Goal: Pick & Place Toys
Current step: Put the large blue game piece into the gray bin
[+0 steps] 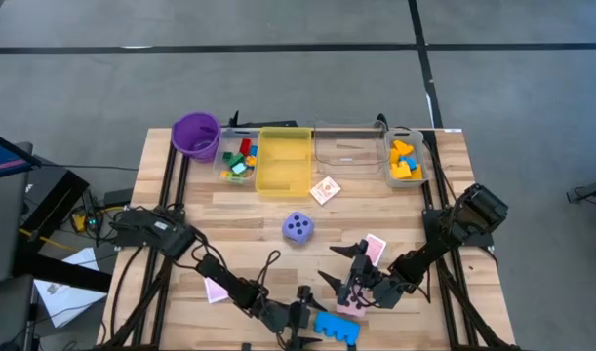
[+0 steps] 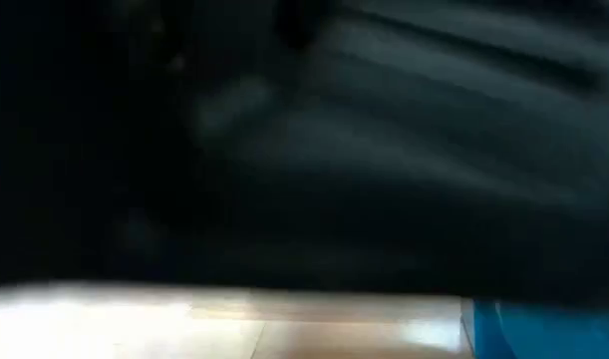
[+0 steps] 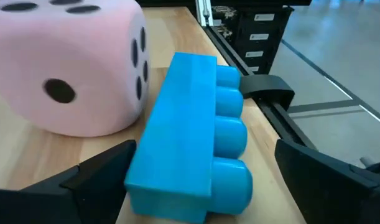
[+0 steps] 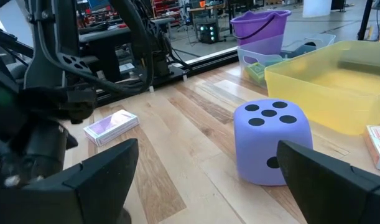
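1. Two foam dice are showing: a purple die (image 1: 297, 228) is sitting near the table's centre, and a pink die (image 3: 68, 65) is lying near the 6 o'clock edge, touching or just beside a large blue brick (image 1: 336, 328).
2. The blue brick is lying on its side with four studs showing in the left wrist view, at about 6 o'clock on the table (image 1: 493, 292).
3. The left gripper (image 1: 299, 327) is hanging at 6 o'clock with its fingers spread wide on either side of the blue brick, gripping nothing.
4. The right gripper (image 1: 348, 265) is hovering toward 5 o'clock, pointing at the purple die, its fingers wide apart and empty.
5. Three card items are lying on the wood: one packet (image 1: 325, 190) just below the yellow bin (image 1: 284, 161), one pink-backed card (image 1: 375, 248) by the right gripper, and one (image 1: 216, 290) at 7 o'clock beside the left arm.
6. Along the 12 o'clock edge five containers are standing: one purple cup (image 1: 195, 135), a clear bin (image 1: 237, 161) holding mixed bricks, the yellow bin, an empty clear bin, and another clear bin (image 1: 407, 158) holding yellow and orange bricks.
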`<control>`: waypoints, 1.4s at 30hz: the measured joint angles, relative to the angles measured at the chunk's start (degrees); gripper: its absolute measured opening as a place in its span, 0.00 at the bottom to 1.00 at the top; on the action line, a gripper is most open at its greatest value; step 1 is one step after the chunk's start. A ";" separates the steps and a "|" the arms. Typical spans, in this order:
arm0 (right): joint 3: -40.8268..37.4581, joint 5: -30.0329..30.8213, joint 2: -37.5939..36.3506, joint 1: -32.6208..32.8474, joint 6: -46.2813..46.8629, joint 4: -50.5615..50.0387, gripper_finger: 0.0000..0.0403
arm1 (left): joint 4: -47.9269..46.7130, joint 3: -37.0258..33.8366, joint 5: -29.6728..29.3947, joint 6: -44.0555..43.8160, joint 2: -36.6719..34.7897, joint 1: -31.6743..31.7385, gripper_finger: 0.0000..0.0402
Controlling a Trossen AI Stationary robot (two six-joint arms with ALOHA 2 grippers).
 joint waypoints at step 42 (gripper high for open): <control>-0.01 0.00 0.02 0.00 0.00 -0.26 0.93 | -4.09 0.38 -3.31 -2.23 0.98 1.14 0.68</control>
